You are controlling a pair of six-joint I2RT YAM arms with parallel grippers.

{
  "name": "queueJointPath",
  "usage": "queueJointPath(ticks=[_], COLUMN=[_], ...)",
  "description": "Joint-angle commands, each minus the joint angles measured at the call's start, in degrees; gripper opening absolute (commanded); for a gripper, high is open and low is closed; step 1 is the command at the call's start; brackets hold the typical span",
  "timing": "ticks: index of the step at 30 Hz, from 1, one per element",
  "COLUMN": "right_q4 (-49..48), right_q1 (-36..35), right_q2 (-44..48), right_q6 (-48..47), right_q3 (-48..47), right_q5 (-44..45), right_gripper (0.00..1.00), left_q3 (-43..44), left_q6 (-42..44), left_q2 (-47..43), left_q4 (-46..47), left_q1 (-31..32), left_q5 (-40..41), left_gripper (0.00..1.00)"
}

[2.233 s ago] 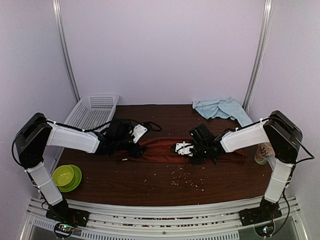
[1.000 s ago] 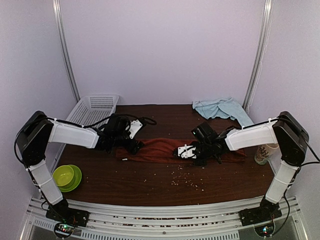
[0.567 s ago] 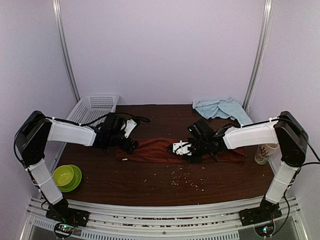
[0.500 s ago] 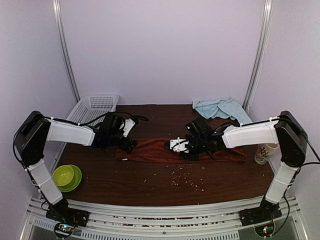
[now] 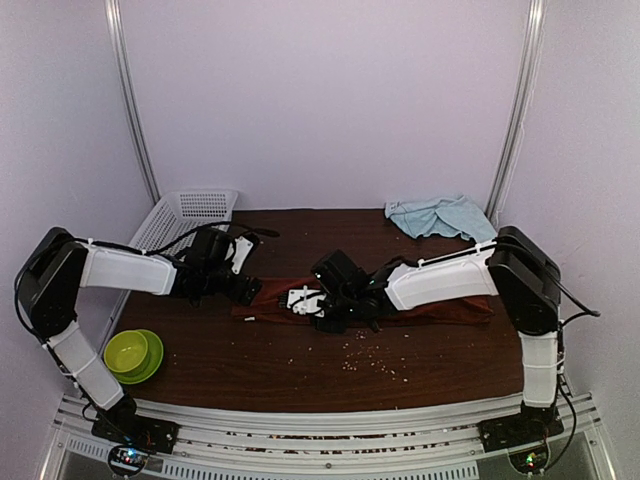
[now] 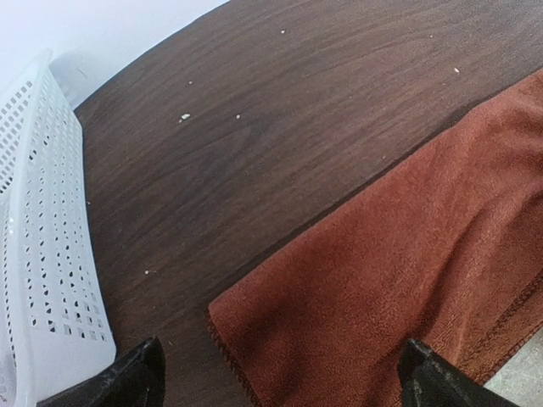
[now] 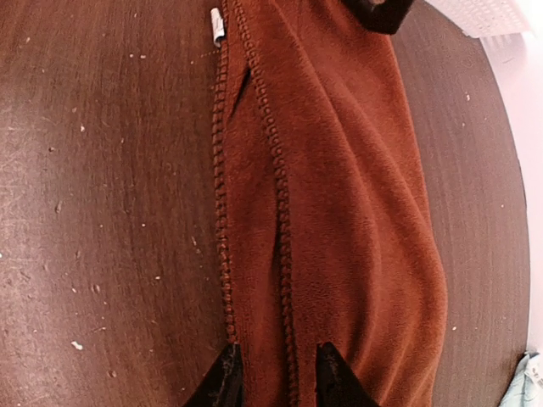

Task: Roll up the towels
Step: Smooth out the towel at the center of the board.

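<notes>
The rust-red towel (image 5: 450, 312) lies folded into a long strip across the middle of the table. The light-blue towel (image 5: 440, 215) sits crumpled at the back right. My left gripper (image 5: 240, 285) is wide open over the red towel's left end; in the left wrist view that end's corner (image 6: 382, 271) lies between the far-apart fingertips (image 6: 140, 377). My right gripper (image 5: 305, 300) hangs over the strip left of its middle. In the right wrist view its jaws stand a little apart, straddling the stitched near hem of the red towel (image 7: 339, 170).
A white perforated basket (image 5: 185, 220) stands at the back left, also at the left edge of the left wrist view (image 6: 42, 254). A green bowl (image 5: 135, 352) sits at the front left. Crumbs (image 5: 365, 360) dot the wood in front of the towel.
My right gripper has slid left along the red towel's near edge, from right of middle to left of middle, and its jaws have parted. The left gripper drew back slightly, staying open.
</notes>
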State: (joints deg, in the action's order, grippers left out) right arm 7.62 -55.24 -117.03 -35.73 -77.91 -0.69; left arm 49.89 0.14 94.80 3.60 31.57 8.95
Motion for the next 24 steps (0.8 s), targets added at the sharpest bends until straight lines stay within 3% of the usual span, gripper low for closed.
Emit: queueJointPath(ticks=[1,24], right_q4=[1.33,3.45], right_q1=[-0.46,-0.63], right_q2=[-1.62,-8.31], right_q6=[2.8,2.37], right_q3=[-3.31,-7.16], right_q5=[4.94,8.58], right_gripper=[0.3,0.23], left_q3=[-0.97,-1.55], left_q6=[-1.72,-2.22], left_q2=[-1.31,-0.47], left_q4=[3.06,3.92], left_q1=[-0.39,-0.37], left_q5=[0.32,-0.59], left_gripper=[0.98,0.98])
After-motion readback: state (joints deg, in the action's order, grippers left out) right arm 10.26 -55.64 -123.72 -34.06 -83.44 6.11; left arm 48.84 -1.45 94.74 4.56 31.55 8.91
